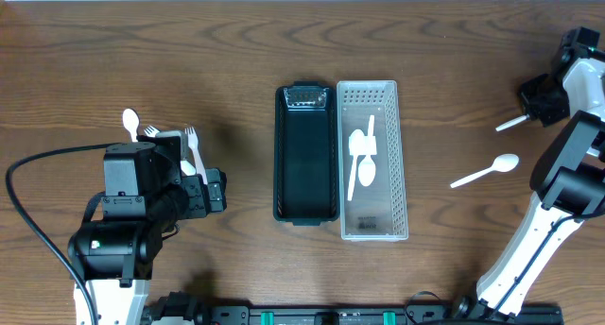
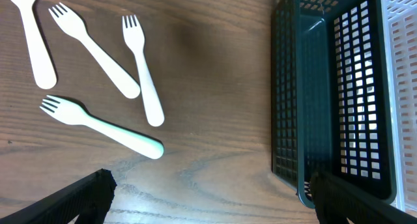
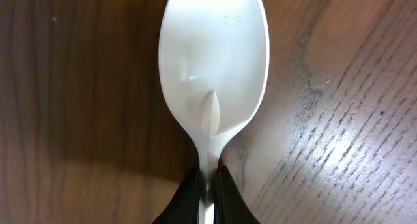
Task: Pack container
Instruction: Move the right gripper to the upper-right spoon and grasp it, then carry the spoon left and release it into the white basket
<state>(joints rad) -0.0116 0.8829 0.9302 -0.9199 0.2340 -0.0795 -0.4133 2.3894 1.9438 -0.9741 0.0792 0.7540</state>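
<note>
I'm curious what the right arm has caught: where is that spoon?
Overhead, the spoon is at the far right of the table, its handle pinched in the right pincer; another spoon lies loose just nearer the robot, the white basket well to its left.

Forks [image 2: 140, 74] L of L bin [image 1: 307, 164], spoons [image 1: 366, 169] in R bin [image 1: 392, 207]

A dark green basket [image 1: 306, 164] and a white basket [image 1: 397, 174] are sitting side by side at centre, touching, with three white spoons [image 1: 363, 160] lying in the white one. White forks [image 2: 140, 68] are lying scattered at 9 o'clock and a loose spoon [image 1: 487, 171] at 3 o'clock. The right gripper [image 3: 207, 185] is clamping a pinched spoon [image 3: 214, 74] at 2 o'clock.
</note>
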